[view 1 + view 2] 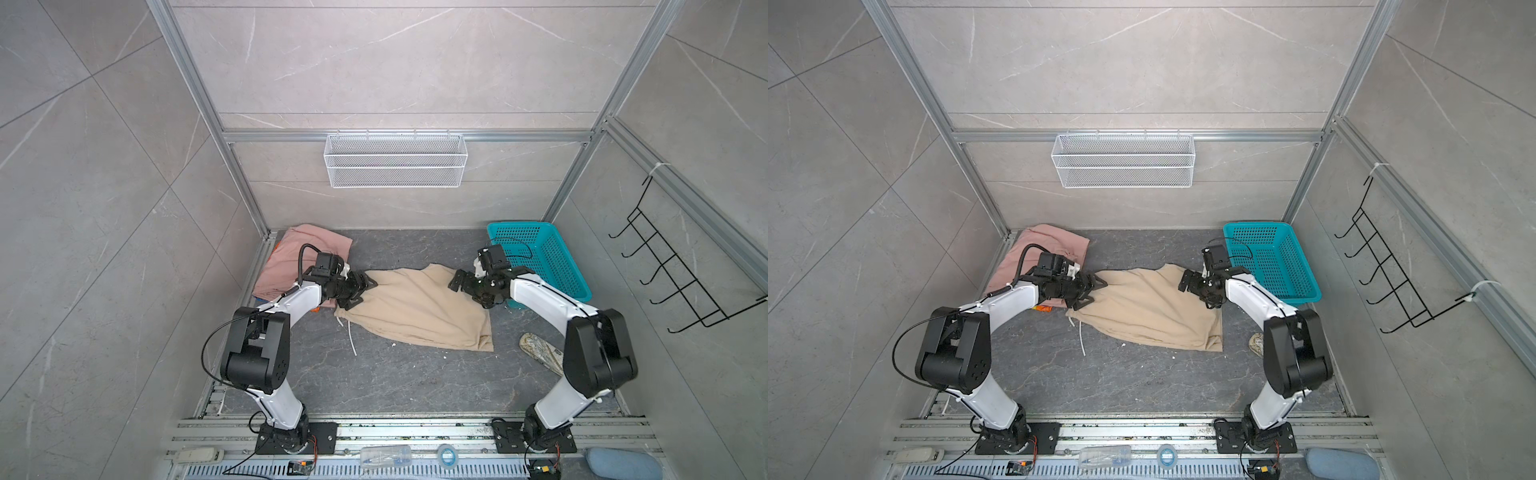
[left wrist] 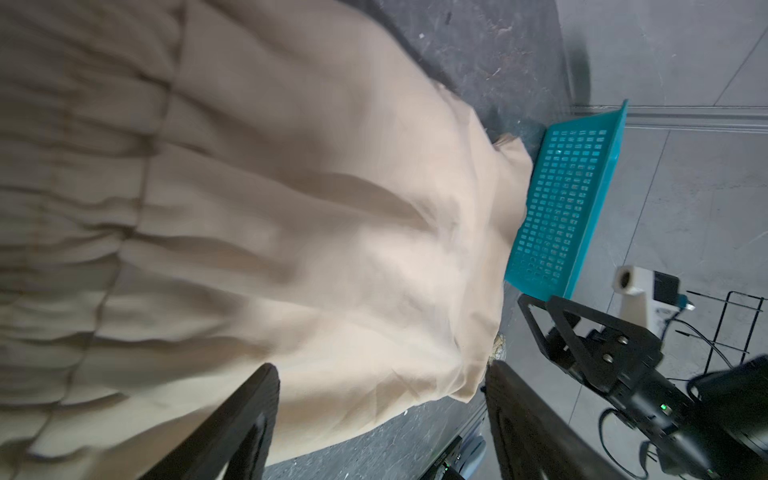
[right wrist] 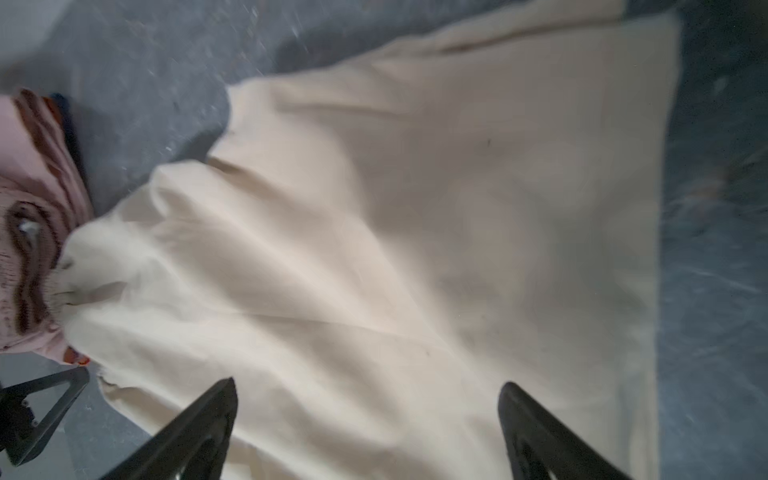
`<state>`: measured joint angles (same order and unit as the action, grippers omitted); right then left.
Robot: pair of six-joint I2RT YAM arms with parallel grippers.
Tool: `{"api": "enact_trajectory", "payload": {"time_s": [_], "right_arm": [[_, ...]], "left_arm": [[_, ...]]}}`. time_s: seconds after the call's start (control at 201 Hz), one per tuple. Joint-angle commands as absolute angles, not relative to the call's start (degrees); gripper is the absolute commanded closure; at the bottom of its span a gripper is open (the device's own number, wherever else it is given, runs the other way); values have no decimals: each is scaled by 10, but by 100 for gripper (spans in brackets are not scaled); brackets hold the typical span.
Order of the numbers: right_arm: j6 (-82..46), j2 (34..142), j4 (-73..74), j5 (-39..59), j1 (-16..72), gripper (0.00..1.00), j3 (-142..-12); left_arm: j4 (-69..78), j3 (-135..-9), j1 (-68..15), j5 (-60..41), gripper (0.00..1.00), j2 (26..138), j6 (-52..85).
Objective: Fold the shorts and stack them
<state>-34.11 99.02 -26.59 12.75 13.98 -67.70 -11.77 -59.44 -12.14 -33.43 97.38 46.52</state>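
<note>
The beige shorts (image 1: pixel 419 307) (image 1: pixel 1150 307) lie spread on the dark table's middle, gathered waistband to the left, with the white drawstring (image 1: pixel 351 336) trailing forward. My left gripper (image 1: pixel 363 293) (image 2: pixel 382 374) hovers open over the waistband end, holding nothing. My right gripper (image 1: pixel 467 291) (image 3: pixel 370 388) stands open above the leg end, its jaws wide apart and also holding nothing. The pink shorts (image 1: pixel 299 257) (image 1: pixel 1038 249) lie at the back left, partly behind my left arm. A small orange edge (image 1: pixel 1043 308) of striped fabric peeks from under them.
A teal perforated basket (image 1: pixel 519 227) (image 2: pixel 569 208) stands at the back right, just beyond my right wrist. A white wire basket (image 1: pixel 395 160) hangs on the back wall and a black hook rack (image 1: pixel 681 270) on the right wall. A patterned flat item (image 1: pixel 540 353) lies by my right arm.
</note>
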Motion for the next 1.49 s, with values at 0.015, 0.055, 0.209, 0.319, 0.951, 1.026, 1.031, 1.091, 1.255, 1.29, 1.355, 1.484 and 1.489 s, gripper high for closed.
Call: {"api": "enact_trajectory", "payload": {"time_s": [0.015, 0.055, 0.209, 0.319, 0.951, 1.026, 1.031, 1.091, 1.255, 1.29, 1.355, 1.484, 1.489], "right_arm": [[-336, 1020, -240, 148, 123, 1, -676], [-328, 1035, -241, 149, 111, 1, -673], [-305, 1084, -235, 142, 75, 1, -683], [-284, 1120, -251, 121, 72, 1, -729], [-267, 858, -336, 104, 111, 1, -591], [-270, 826, -336, 106, 110, 1, -541], [-270, 824, -336, 106, 110, 1, -538], [-272, 806, -337, 113, 107, 1, -507], [-290, 792, -309, 160, 105, 1, -450], [-294, 797, -300, 170, 105, 1, -442], [-298, 810, -284, 180, 105, 1, -435], [-289, 841, -276, 171, 96, 1, -432], [-288, 842, -275, 171, 96, 1, -431]], "left_arm": [[-100, -560, -107, -337, 20, 990, 477], [-98, -552, -101, -340, 20, 993, 478], [-80, -514, -81, -341, 20, 992, 484], [-79, -496, -78, -340, 20, 991, 481], [-116, -651, -170, -338, 19, 953, 516], [-92, -667, -189, -338, 19, 973, 532], [-91, -668, -190, -338, 19, 976, 533], [-78, -680, -202, -340, 19, 998, 542], [-19, -684, -215, -348, 19, 1062, 570], [-3, -679, -215, -350, 18, 1075, 579], [4, -682, -214, -350, 9, 1103, 582], [34, -669, -205, -362, 8, 1136, 599], [35, -668, -204, -362, 8, 1136, 599]]}}
